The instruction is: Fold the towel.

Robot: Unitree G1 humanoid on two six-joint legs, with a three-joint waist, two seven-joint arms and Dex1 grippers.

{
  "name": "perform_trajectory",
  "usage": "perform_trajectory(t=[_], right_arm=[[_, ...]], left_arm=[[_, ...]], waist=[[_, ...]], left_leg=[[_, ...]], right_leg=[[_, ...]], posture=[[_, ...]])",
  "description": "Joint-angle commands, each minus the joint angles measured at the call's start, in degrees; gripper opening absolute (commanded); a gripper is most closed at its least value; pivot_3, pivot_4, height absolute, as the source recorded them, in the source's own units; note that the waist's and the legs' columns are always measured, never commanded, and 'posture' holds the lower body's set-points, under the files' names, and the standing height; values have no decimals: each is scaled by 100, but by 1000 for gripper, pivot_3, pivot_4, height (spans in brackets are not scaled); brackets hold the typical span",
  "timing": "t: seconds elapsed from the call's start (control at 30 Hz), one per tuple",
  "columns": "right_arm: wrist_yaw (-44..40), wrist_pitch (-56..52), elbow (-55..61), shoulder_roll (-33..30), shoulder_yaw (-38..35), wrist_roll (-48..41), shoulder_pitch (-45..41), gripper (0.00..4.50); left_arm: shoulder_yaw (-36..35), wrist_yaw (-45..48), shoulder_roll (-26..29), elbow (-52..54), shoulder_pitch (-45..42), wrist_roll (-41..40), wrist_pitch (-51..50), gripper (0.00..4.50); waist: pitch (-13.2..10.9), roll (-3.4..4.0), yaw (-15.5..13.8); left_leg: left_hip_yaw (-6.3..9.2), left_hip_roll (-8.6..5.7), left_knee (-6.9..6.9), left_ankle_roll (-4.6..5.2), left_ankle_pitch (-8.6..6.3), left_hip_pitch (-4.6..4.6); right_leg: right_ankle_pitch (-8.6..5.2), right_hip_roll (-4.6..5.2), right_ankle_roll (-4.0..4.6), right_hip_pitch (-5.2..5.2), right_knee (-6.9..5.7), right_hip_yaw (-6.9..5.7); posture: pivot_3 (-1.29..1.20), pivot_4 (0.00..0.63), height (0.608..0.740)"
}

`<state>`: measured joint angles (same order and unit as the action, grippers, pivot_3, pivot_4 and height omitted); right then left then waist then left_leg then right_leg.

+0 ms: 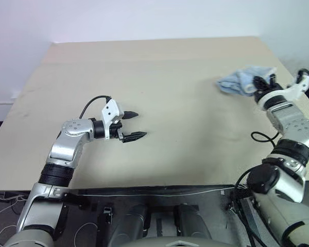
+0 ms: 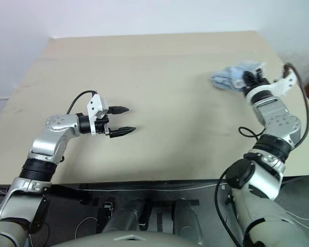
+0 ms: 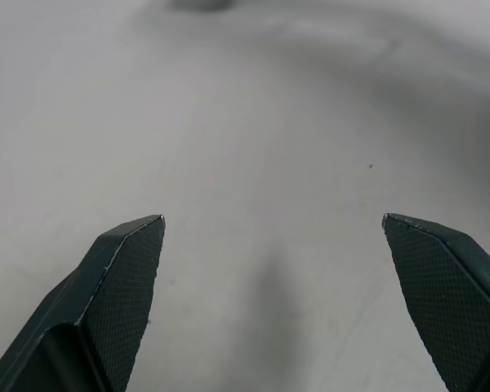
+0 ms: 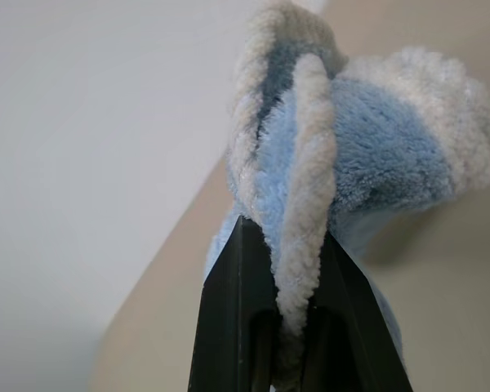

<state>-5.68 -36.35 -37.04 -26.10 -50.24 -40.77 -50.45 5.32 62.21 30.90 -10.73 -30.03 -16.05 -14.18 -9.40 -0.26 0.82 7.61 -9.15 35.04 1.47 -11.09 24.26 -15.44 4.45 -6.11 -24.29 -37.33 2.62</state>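
Towel [image 1: 243,80]: light blue terry, bunched at the surface's [image 1: 185,113] far right edge. Likely light, limp, non-slip; best taken by its stitched white edging. Right hand [image 4: 298,245] clenched on that edging. Left hand [image 1: 133,125] released, mid-surface, well apart.

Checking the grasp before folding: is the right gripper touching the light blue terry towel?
Touching. The right wrist view shows the right gripper shut on the towel's white edging, pinched between both black fingers.

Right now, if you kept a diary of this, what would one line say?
task: fold towel | right gripper: shut on towel, bunched near table's far right edge | left gripper: open, holding nothing | fold: not begun
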Motion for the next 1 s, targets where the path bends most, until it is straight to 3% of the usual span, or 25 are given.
perform_trajectory(t=[0.03, 0.23, 0.6, 1.0], right_arm=[[-138, 856, -745, -332, 183, 302, -55, 26], [-80, 1361, -1780, -778, 141, 310, -45, 26], [289, 954, -1161, -721, 99, 0, 544, 26], [1494, 676, 343, 26, -524, -988, 966, 26]], left_arm=[[-58, -8, -2, 85, -102, 6, 137, 4500], [-72, -8, 40, 142, -19, 40, 148, 4500], [-214, -200, -212, 410, -56, -332, -393, 4500], [-68, -198, -292, 270, -109, -200, -248, 4500]], waist=[[0, 0, 26], [0, 0, 24], [0, 1, 0], [1, 2, 10]], left_leg=[[-2, 0, 1, 0, 0, 0], [-4, 0, 3, 1, 0, -1], [-3, 0, 7, 1, 0, 0], [-2, 0, 10, 1, 0, -2]], right_leg=[[0, 0, 0, 1, -1, 2], [0, 0, 0, 1, -3, 5], [0, 0, 0, 2, -4, 5], [0, -1, 0, 3, -11, 5]], posture=[[0, 150, 740], [0, 150, 740], [0, 150, 740], [0, 150, 740]])
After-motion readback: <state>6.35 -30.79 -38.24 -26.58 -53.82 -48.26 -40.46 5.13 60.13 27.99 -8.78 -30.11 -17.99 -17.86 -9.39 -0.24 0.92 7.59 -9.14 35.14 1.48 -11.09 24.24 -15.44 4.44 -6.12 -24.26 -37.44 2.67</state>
